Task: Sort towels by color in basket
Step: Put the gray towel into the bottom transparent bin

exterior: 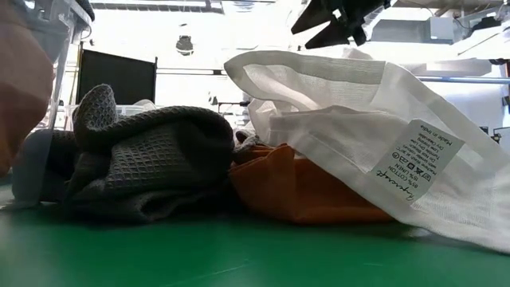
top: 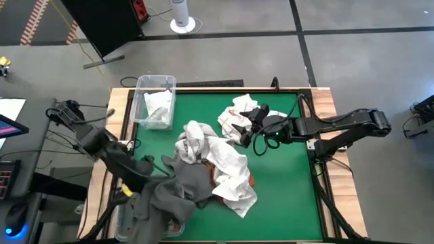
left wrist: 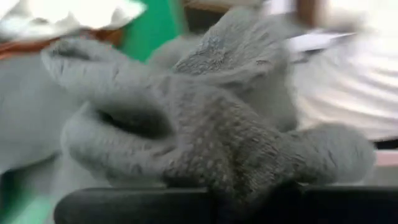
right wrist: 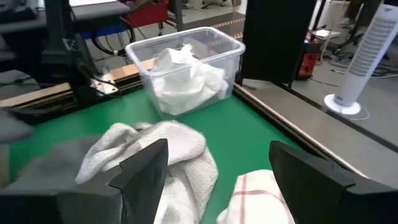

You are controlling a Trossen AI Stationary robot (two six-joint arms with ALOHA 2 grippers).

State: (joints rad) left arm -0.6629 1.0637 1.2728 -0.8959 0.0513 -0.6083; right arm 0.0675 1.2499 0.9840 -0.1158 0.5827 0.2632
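**Grey towel at the lower-left bin; right arm waits over the red-striped cloth**

Nearest the bottom edge of the high view, the left gripper (top: 139,177) is raised high over the left side of the table, buried in the dark grey towel (top: 178,190). In the left wrist view that waffle-weave cloth (left wrist: 205,130) fills the frame and bunches right against the dark fingers, so the jaws look closed on a fold of it, though the fingertips themselves are hidden. The grey towel hangs in the air above a clear bin (top: 146,227) at the lower left corner.

Mid-frame lies the mixed heap: a white towel (top: 224,166) draped across the middle, with the rust-orange towel (top: 215,175) peeking from underneath; the low view shows the orange one (exterior: 299,187) pinned beneath the white.

Further up and to the right, the right gripper (top: 252,127) hovers with its jaws wide apart and empty, as its wrist view shows. A white cloth with red stripes (top: 236,120) lies directly under and just left of it, its long axis running roughly left-right in the frame. The right arm is clearly the nearer one to this cloth.

Farthest, at upper left, a clear plastic basket (top: 169,83) already contains white cloth (top: 157,107).
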